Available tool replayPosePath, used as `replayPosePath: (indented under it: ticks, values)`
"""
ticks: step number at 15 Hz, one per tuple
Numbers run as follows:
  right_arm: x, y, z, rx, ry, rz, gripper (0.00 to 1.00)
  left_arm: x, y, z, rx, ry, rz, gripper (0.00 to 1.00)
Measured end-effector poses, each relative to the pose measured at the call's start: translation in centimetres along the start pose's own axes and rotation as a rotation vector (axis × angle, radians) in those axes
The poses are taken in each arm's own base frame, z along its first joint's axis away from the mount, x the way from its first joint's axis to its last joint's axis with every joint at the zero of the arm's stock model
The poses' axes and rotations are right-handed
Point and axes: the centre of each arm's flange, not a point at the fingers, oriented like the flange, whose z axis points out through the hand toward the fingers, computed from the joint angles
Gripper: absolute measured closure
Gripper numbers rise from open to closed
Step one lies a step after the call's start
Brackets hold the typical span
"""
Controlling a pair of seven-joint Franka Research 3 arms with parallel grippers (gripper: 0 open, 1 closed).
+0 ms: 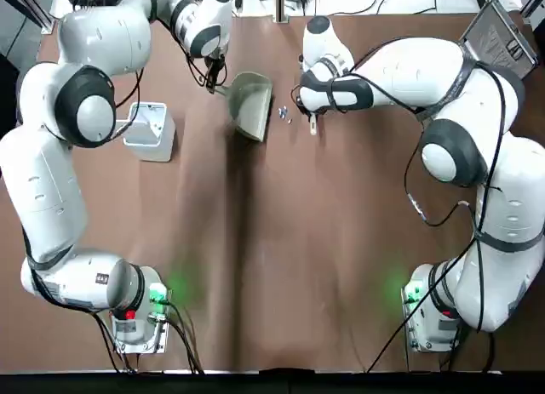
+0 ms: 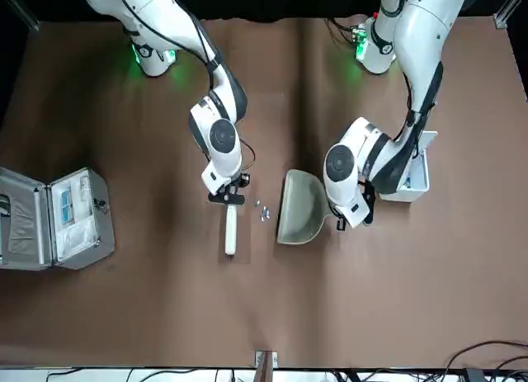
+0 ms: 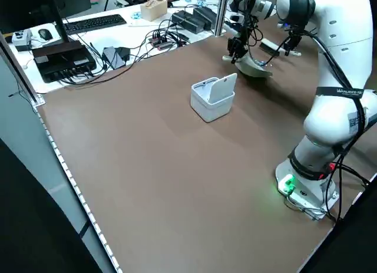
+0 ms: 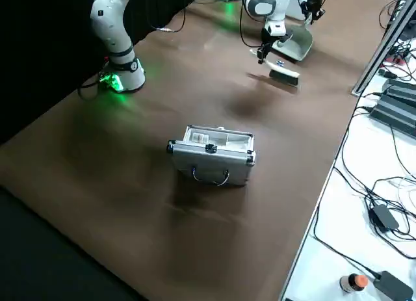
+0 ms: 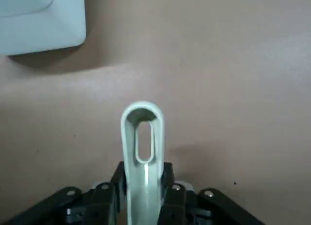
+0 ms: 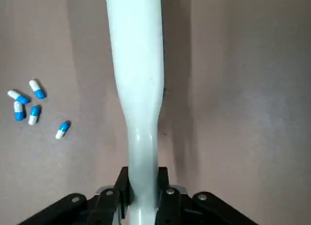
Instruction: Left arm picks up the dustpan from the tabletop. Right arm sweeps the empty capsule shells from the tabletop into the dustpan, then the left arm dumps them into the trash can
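The off-white dustpan (image 1: pixel 251 105) lies at the far middle of the tabletop (image 1: pixel 272 266), its mouth toward the capsule shells. My left gripper (image 5: pixel 142 179) is shut on the dustpan's thin looped handle (image 5: pixel 142 137). Several small blue-and-white capsule shells (image 6: pixel 29 106) sit clustered just beside the pan's mouth, also seen as capsule shells (image 2: pixel 262 210) in the front view. My right gripper (image 6: pixel 142 181) is shut on the white handle of a brush (image 2: pixel 231 229), which lies on the other side of the capsules from the pan.
The pale-grey trash can (image 1: pixel 151 130) with its flap lid up stands on the left side of the table, near the left arm's elbow. An open silver metal case (image 2: pixel 58 217) sits at the far right corner. Both arms reach over the far half.
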Motion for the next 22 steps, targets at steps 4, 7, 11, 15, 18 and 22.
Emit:
replayPosePath:
  ticks: [4,7,11,15,18,22]
  values:
    - [-0.5,-1.2,0.5,-0.001,-0.001,-0.017,0.74,-1.3,-0.3,0.8,-0.008,0.031,-0.021,0.67]
    - [-2.3,-2.8,0.7,-0.028,-0.025,-0.034,0.74,-2.0,-0.4,1.2,-0.017,0.05,-0.031,0.67]
    - [-2.7,-3.1,0.3,-0.058,-0.052,-0.002,0.74,-3.2,-0.7,1.6,-0.032,0.076,-0.042,0.67]
    - [-3.7,-3.7,0.4,-0.078,-0.065,0.029,0.74,-3.7,-0.5,1.8,-0.033,0.074,-0.042,0.67]
    - [-5.1,-5.0,0.9,-0.087,-0.066,0.047,0.74,-3.9,-0.4,1.9,-0.033,0.072,-0.042,0.67]
    - [-6.3,-6.2,1.9,-0.1,-0.066,0.085,0.74,-4.8,-0.4,2.0,-0.035,0.068,-0.039,0.67]
